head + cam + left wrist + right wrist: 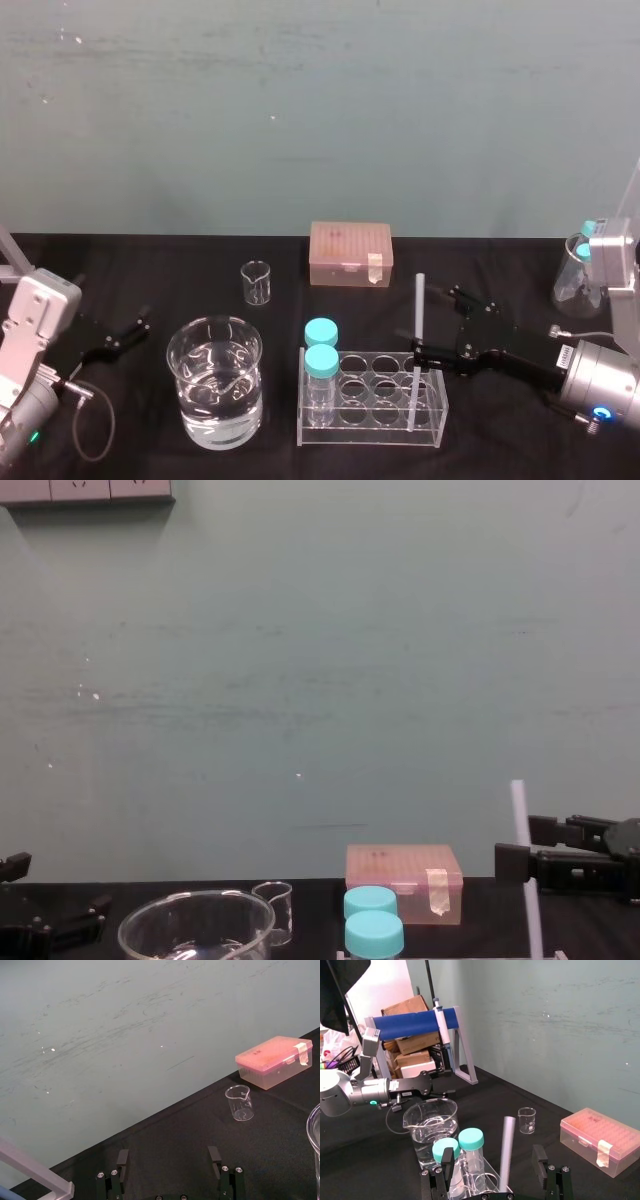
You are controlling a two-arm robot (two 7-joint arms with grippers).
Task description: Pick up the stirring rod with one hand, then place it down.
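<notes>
While the stirring rod (419,300) is standing upright at 3 o'clock in the rack (372,432), the right pincer (423,322) is bracketing it, spread, presumably readying a sideways pinch; the left pincer (125,335) is idling, spread, at 9 o'clock.

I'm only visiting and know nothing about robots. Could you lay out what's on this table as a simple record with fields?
rod: long, thin, white translucent stirring rod, upright in a clear plastic rack
working arm: right gripper, black, open, one finger on each side of the rod
idle arm: left gripper, black, open, at the table's left
also in rack: two teal-capped bottles
nearby: large glass beaker of water, small empty glass beaker, pink lidded box
</notes>
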